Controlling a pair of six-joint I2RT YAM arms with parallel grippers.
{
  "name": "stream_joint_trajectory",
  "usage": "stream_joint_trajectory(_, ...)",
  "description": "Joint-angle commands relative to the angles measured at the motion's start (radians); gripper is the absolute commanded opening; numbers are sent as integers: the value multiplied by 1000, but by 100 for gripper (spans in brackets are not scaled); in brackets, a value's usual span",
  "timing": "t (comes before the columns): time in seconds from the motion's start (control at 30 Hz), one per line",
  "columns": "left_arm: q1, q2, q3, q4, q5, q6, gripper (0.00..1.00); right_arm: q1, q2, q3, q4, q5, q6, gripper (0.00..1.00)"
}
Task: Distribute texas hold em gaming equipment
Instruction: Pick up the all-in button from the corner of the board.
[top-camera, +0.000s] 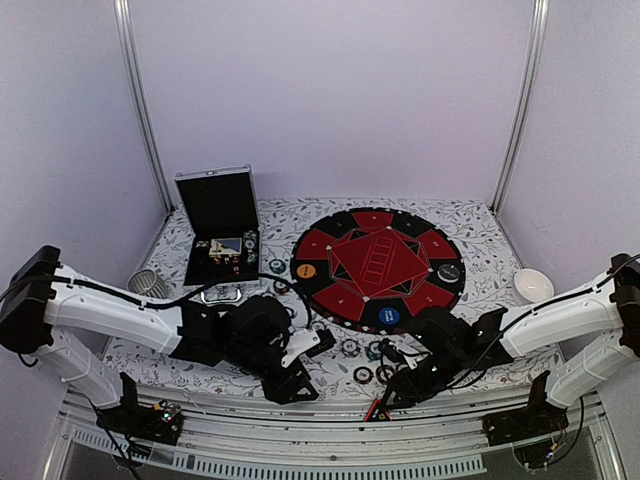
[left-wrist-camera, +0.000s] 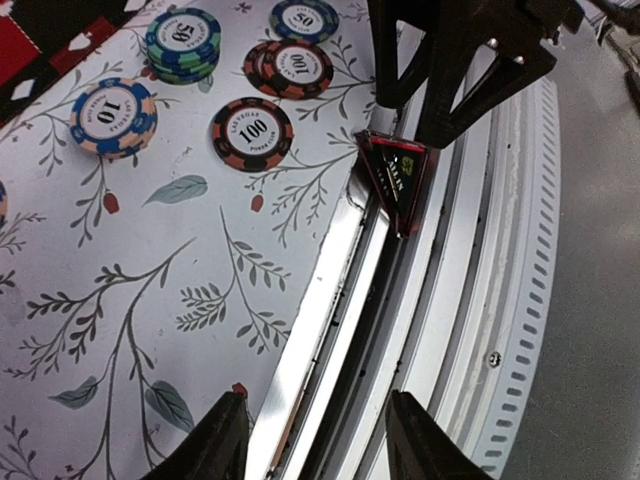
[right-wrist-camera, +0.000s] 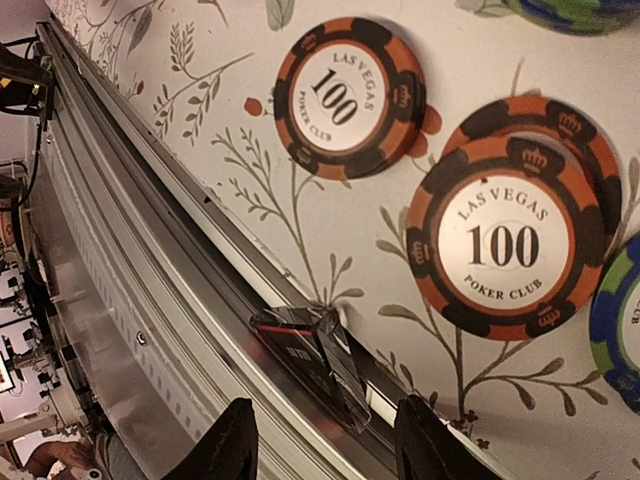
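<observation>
The red-black triangle lies in the rail at the counter's near edge, 6 o'clock from the mat. The right hand straddles it with its jaws apart (the left hand is open and empty). Close squarely on the triangle's edges, then lift straight up.

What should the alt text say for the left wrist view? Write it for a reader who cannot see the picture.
A small red-and-black triangle lies at the table's edge, partly on the metal rail, with the right gripper poised right by it. Poker chips marked 10, 50 and 100 sit on the flowered cloth to the left. The left gripper hangs open and empty at the bottom.
</observation>
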Motion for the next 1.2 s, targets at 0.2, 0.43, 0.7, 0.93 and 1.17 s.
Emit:
stream_joint_trajectory(0.2, -23, 42, 28, 16, 27, 23, 48, 80, 123, 9, 8, 47, -11, 49)
stream_joint_trajectory(0.43, -28, 62, 35, 10, 18, 32, 47, 85, 170, 17, 134, 78, -44, 43)
stream_joint_trajectory(0.7, -28, 91, 43, 12, 12, 42, 47, 85, 287, -7, 311, 81, -28, 36)
stream_joint_trajectory(0.93, -25, 189, 93, -5, 92, 112, 42, 85, 392, -6, 419, 59, -19, 36)
stream_joint_trajectory(1.17, -8, 262, 110, -53, 90, 209, 33, 85, 421, -35, 504, 53, 21, 27)
